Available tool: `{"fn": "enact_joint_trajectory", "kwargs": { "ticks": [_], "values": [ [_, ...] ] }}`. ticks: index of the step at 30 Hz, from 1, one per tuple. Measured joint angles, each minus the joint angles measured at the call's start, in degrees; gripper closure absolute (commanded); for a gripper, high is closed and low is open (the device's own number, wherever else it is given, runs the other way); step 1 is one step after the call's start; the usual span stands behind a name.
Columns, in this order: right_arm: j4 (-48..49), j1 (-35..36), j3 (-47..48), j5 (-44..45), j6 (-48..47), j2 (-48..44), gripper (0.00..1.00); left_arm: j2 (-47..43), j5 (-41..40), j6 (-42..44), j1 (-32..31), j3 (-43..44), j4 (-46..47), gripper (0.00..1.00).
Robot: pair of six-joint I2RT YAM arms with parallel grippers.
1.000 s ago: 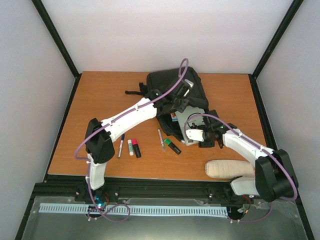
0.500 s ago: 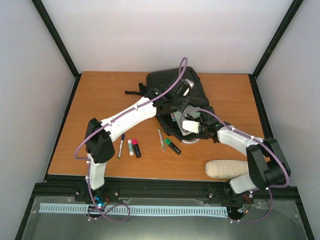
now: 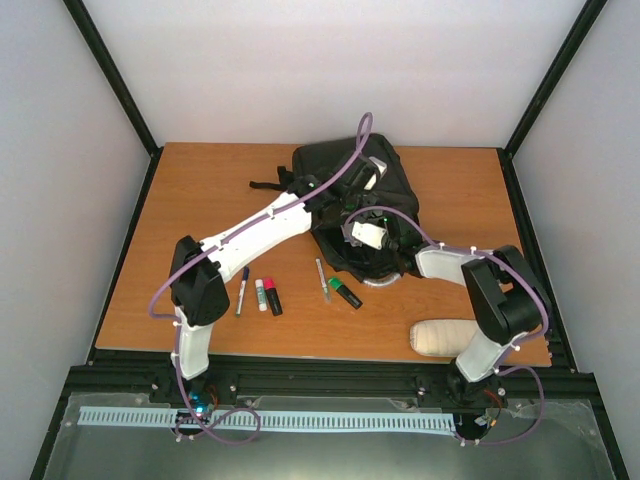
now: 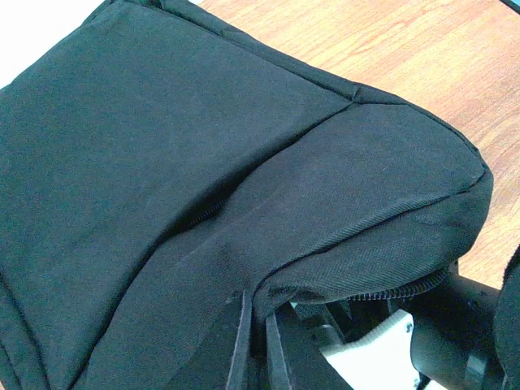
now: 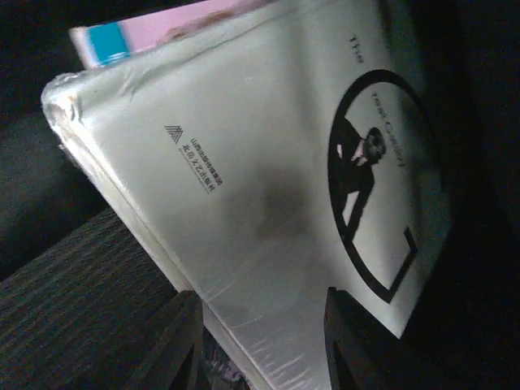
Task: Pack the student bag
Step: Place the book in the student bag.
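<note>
The student bag, a large black fabric backpack, lies at the back middle of the table and fills the left wrist view. My left gripper is shut on the fabric edge of the bag's opening and holds it up. My right gripper reaches into the opening. In the right wrist view its fingers stand apart around the near corner of a white shrink-wrapped book lying inside the dark bag. A pink and blue book lies behind it.
On the table left of the bag's mouth lie a blue pen, a white and green glue stick, a pink-capped black marker, a thin pen and a green highlighter. A cream rolled pouch lies at the front right edge.
My right gripper has moved left and back from in front of the bag into its opening, with the white book ahead of it. The left gripper has stayed on the bag's edge.
</note>
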Motion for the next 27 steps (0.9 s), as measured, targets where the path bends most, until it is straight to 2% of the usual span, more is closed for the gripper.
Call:
{"fn": "enact_joint_trajectory", "kwargs": {
  "ticks": [6,12,15,19,23,27],
  "values": [
    [9.3,0.1,0.2,3.5,1.7,4.5,0.58,0.0,0.4,0.3,0.3,0.0,0.0,0.99],
    [9.1,0.5,1.1,4.6,3.0,5.4,0.54,0.0,0.3,0.9,0.3,0.0,0.0,0.99],
    [3.9,0.6,0.2,3.2,4.2,1.2,0.52,0.0,0.2,1.2,0.2,0.0,0.0,0.99],
    [-6.5,0.7,-1.2,0.1,6.3,-12.6,0.5,0.0,0.0,1.6,0.2,0.0,-0.2,0.99],
    [-13.5,0.7,-2.4,-2.1,6.8,-21.2,0.51,0.0,0.1,1.6,0.1,0.0,-0.3,0.99],
    [-26.9,0.6,-5.6,-4.7,6.9,-29.4,0.54,-0.9,0.3,1.6,0.1,-2.0,-0.1,0.99]
  ]
}}
